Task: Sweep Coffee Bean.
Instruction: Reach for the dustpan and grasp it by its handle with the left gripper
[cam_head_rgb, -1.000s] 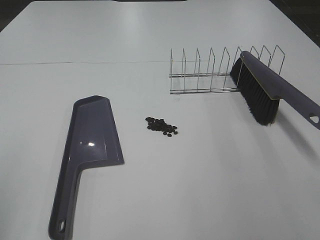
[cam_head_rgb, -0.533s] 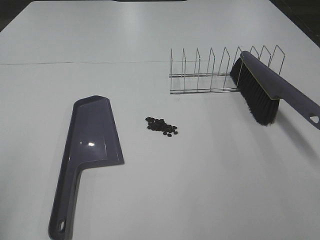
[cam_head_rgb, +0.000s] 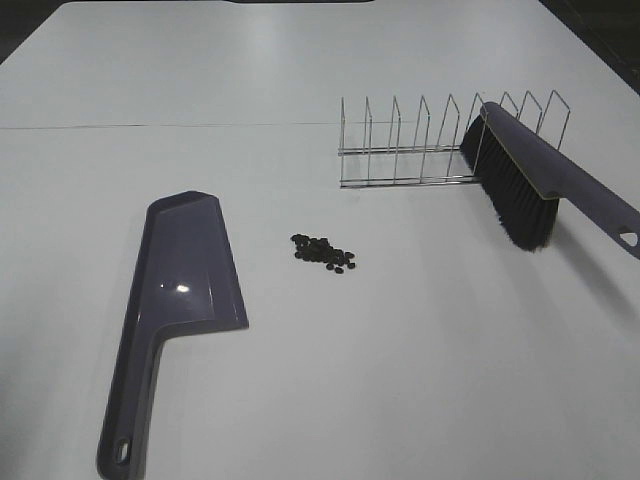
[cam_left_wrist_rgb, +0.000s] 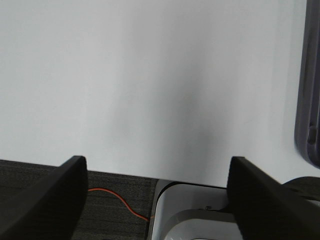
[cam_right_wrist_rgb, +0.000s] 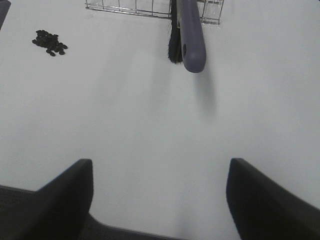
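A small pile of dark coffee beans lies on the white table, also in the right wrist view. A purple dustpan lies flat to the left of the beans, its handle end showing in the left wrist view. A purple brush with black bristles leans on a wire rack, its handle end in the right wrist view. My left gripper is open over the table's near edge. My right gripper is open, well short of the brush handle. Neither gripper shows in the exterior view.
The wire rack stands at the back right, also in the right wrist view. Below the table's near edge, the left wrist view shows a red cable on dark floor and a white robot base.
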